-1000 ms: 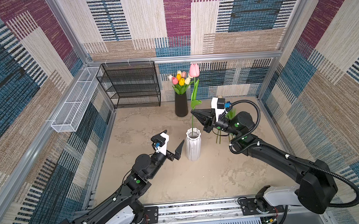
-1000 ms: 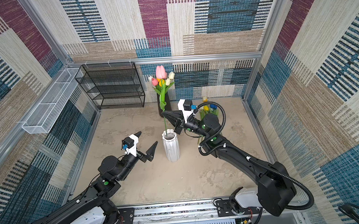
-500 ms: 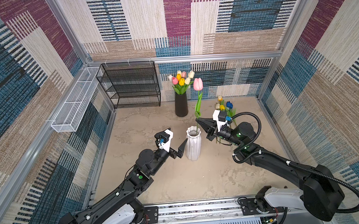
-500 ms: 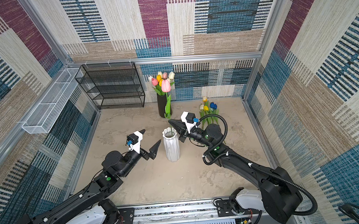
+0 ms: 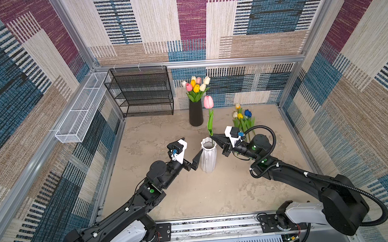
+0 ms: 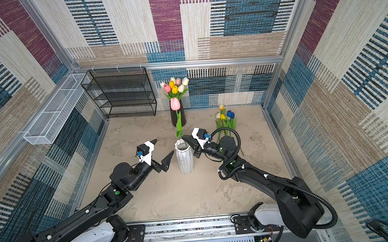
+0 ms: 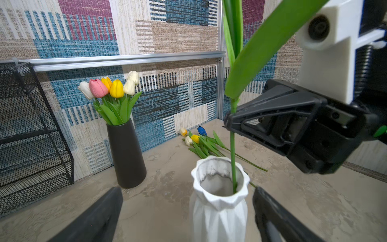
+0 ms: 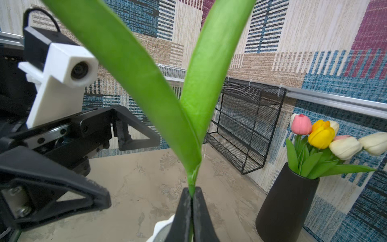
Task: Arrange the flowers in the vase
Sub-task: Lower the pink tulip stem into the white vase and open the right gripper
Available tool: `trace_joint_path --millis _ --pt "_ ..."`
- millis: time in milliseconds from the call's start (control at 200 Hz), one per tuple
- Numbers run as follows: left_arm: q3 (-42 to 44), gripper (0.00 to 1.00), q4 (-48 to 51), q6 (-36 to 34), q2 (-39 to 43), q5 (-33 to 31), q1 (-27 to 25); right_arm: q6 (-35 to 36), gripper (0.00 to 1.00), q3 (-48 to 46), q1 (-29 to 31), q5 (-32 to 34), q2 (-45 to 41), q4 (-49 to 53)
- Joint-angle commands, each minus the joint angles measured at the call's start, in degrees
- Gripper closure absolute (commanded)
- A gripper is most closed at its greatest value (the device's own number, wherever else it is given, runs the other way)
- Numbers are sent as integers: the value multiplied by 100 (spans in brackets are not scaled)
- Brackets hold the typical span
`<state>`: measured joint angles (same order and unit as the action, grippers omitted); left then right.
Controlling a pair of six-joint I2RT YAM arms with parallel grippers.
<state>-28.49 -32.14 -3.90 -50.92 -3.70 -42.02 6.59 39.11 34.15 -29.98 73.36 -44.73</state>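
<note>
The pink tulip [image 5: 208,102] is held by its stem in the tightly closed right gripper [image 5: 214,136], and the stem's end is put inside the white vase [image 5: 208,157]. The left gripper [image 5: 191,144] is opened wide at the vase's 9 o'clock. More flowers [image 5: 242,121] are laid at 1 o'clock.

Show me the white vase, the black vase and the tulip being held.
white vase [image 5: 208,159]: in a top view, ribbed side.
black vase [image 7: 126,155]: left wrist view, its body.
held tulip [image 5: 208,102]: in a top view, pink bloom.

Pink tulip [image 5: 208,102] lowered, stem now inside white vase [image 5: 208,158].
</note>
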Motion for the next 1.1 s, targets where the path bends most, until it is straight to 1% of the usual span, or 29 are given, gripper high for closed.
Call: trace_joint_path --millis 0,100,150,180,280,431,526,611,696,746,801,856,886,926,997,1037,1097 --pt "-22 0 -174 -89 -23 30 10 241 86 -61 13 -78 -52 86" --pt "-99 0 -152 -110 -77 75 10 315 78 -79 13 -3 -52 183" --pt "-143 0 -140 -132 -115 115 18 371 68 -38 13 -23 -41 350" --pt "-171 0 -114 -142 -133 124 19 395 63 -15 13 -25 -49 416" --pt "-210 0 -118 -164 -163 168 18 410 58 -44 13 61 -112 533" --pt "-115 0 -214 -121 -155 124 36 419 45 -76 13 319 -274 807" --pt "-137 0 -133 -117 -91 168 36 352 35 -236 13 598 -600 825" --pt "-224 0 47 -184 33 186 36 333 30 -238 13 786 -990 1037" --pt "-362 0 198 -281 170 301 46 319 30 -109 13 1075 -1357 1353" --pt "-523 0 373 -388 236 503 45 213 29 -26 4 1447 -1570 1458" --pt "-784 0 698 -602 234 867 37 -19 27 95 -78 2034 -1715 1567" --pt "-1182 1 1287 -977 55 1446 15 -497 26 362 -417 2476 -1702 1897" --pt "-1461 1 1753 -1141 -57 1616 -25 -844 30 586 -751 2478 -1614 2214" --pt "-1826 0 2356 -1250 -213 1753 -89 -1373 38 885 -1296 2236 -1462 2622" --pt "-2206 0 3003 -1374 -411 2055 -200 -2158 46 1389 -2161 1962 -1037 3430" --pt "-2273 0 3156 -1440 -475 2174 -278 -2330 50 1748 -2504 1898 -685 4006" --pt "-2277 0 3284 -1523 -519 2267 -407 -2264 57 2261 -2777 1909 -115 4819"
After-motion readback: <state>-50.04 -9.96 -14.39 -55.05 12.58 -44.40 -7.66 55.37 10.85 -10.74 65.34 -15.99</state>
